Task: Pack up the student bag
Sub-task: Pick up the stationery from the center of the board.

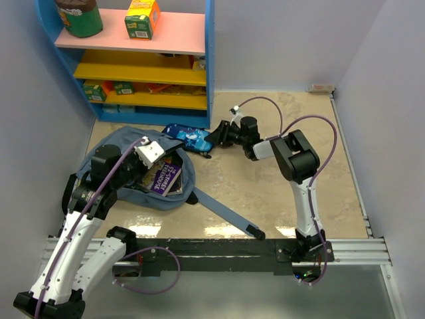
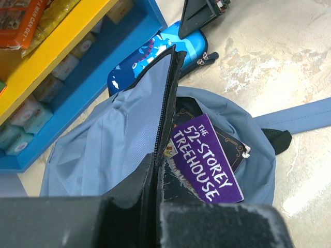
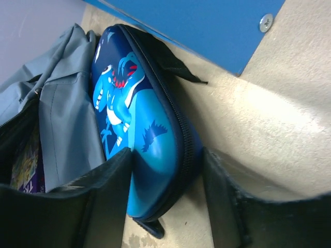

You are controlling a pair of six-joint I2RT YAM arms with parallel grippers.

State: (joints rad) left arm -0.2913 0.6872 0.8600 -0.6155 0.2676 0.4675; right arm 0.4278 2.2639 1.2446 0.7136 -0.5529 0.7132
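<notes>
On the table's (image 1: 285, 193) left side, the student bag (image 1: 119, 137) is lying unzipped, with a purple book (image 2: 207, 160) showing inside. The left gripper (image 2: 156, 170) is pinching the bag's zipper edge, clenched. The right gripper (image 3: 165, 152) is straddling the pencil case (image 3: 129, 113) just right of the bag, near the shelf (image 1: 210, 66); can't tell if it's squeezing.

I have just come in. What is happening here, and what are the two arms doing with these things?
The left gripper pinches the zipper edge of the student bag and holds its opening up. A purple book lies inside. The right gripper is open, with one finger on each side of the blue pencil case, which lies on the table between the bag and the blue shelf. It has not yet closed on the case.
</notes>
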